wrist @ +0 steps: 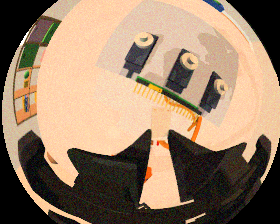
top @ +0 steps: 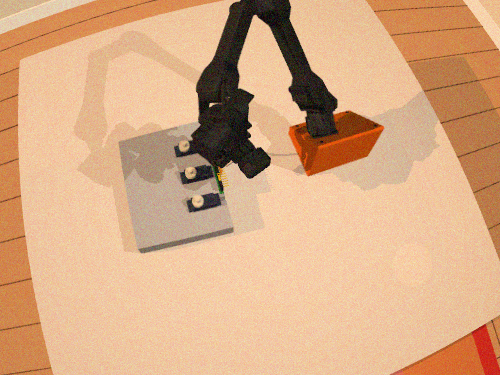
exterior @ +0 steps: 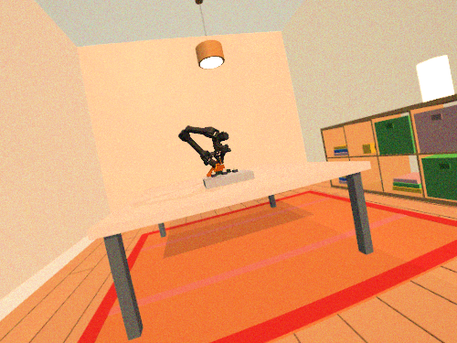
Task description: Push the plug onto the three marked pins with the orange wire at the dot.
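The grey holder [top: 165,227] [exterior: 228,179] [wrist: 165,25] carries three dark servos with cream horns. The pin row [top: 224,179] [wrist: 145,92] sticks out from a green strip along one edge. A yellow band [wrist: 156,89] marks part of it; its dot cannot be made out. My gripper [wrist: 159,132] is shut on the pale plug [wrist: 161,120], which points toward the pin row with a gap between them. The orange lead [wrist: 197,131] loops from the right-hand servo [wrist: 212,97] in the wrist view behind the right finger. The plug's holes are not visible.
The arm's orange base [top: 340,147] stands beside the holder. In the top view the arm's wrist [top: 220,135] covers the holder's back corner and part of a servo. The pale table top [top: 300,275] [exterior: 297,176] extends around them.
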{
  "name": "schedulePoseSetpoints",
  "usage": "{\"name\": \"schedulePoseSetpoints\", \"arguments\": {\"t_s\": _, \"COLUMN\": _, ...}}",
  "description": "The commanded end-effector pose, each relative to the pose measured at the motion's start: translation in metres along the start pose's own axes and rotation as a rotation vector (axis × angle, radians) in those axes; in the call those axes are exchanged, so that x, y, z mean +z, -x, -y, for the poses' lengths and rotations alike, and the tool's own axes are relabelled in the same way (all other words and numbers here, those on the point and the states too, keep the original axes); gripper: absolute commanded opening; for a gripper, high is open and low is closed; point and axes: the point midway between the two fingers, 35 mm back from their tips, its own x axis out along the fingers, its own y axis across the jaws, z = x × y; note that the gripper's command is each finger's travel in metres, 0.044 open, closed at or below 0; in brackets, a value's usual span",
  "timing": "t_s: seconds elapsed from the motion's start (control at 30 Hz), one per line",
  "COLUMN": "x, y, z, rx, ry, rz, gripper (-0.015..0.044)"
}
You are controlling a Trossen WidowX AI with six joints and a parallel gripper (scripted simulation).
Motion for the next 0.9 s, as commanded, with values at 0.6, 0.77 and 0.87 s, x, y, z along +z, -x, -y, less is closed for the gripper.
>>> {"name": "schedulePoseSetpoints", "arguments": {"t_s": 0.6, "x": -0.031, "y": -0.017, "z": -0.038, "rx": -0.026, "ry": -0.404, "rz": -0.015, "gripper": 0.0000}}
{"name": "schedulePoseSetpoints", "arguments": {"t_s": 0.77, "x": -0.032, "y": -0.042, "z": -0.038, "rx": -0.027, "ry": -0.405, "rz": -0.015, "gripper": 0.0000}}
{"name": "schedulePoseSetpoints", "arguments": {"t_s": 0.87, "x": -0.033, "y": -0.048, "z": -0.037, "rx": -0.028, "ry": -0.405, "rz": -0.015, "gripper": 0.0000}}
